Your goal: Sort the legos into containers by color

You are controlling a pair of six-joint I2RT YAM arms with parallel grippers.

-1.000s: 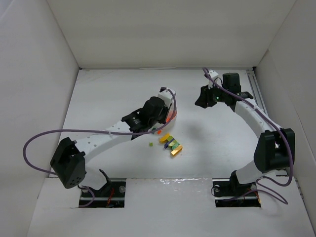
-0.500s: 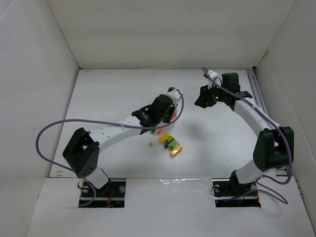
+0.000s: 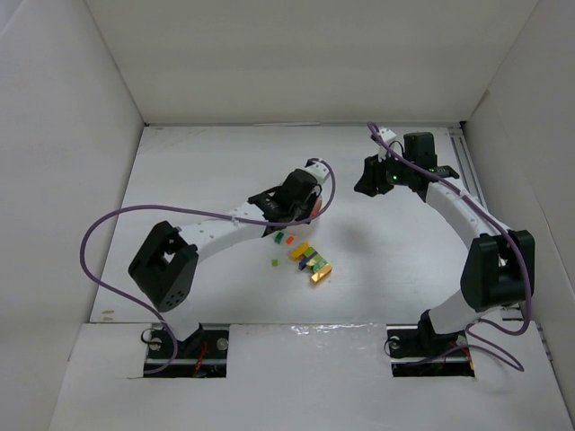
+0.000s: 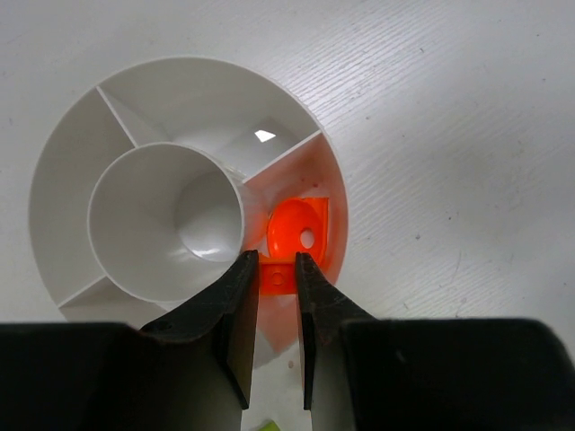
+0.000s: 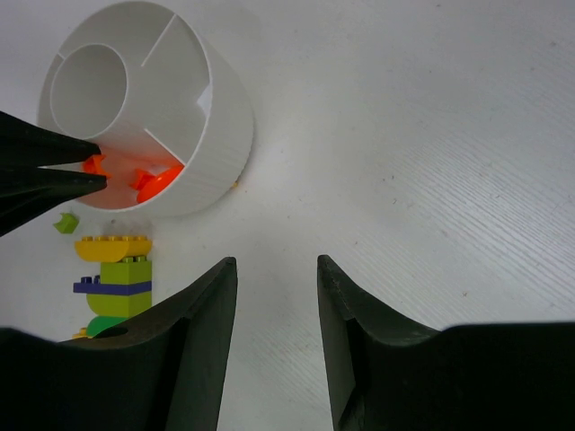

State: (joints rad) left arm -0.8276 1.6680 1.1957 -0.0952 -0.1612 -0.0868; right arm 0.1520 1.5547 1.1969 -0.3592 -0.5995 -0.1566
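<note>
Newly over the dish's orange section, the left gripper is pinching an orange brick to drop; the right gripper is hovering part-open, empty.

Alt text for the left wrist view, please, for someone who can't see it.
The left gripper pinches a small orange-red brick at a wedge compartment of a round white divided dish, where another orange-red piece already lies. The central well and the other visible wedges look empty.
</note>
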